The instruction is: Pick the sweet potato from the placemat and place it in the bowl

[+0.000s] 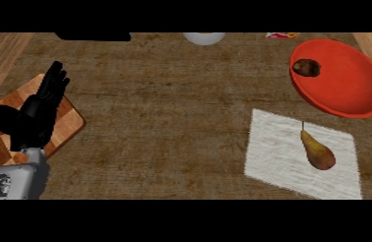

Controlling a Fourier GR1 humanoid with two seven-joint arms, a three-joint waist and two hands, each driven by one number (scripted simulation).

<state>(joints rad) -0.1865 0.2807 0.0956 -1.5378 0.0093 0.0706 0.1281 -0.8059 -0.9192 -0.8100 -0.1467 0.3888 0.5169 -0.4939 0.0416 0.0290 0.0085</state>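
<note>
Brown lumpy sweet potato lies inside red round bowl, as the task wants, white cloth placemat bearing only a pear; left hand rests, fingers straight.

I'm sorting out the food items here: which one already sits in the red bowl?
The small, round, dark brown item rests inside the red bowl. The long, tapered yellow-brown one lies on the white placemat instead.

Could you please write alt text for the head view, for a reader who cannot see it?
A pear lies on a white placemat at the right, below a red bowl holding a small brown item. The left robot hand rests open at the left, over a wooden board.
</note>
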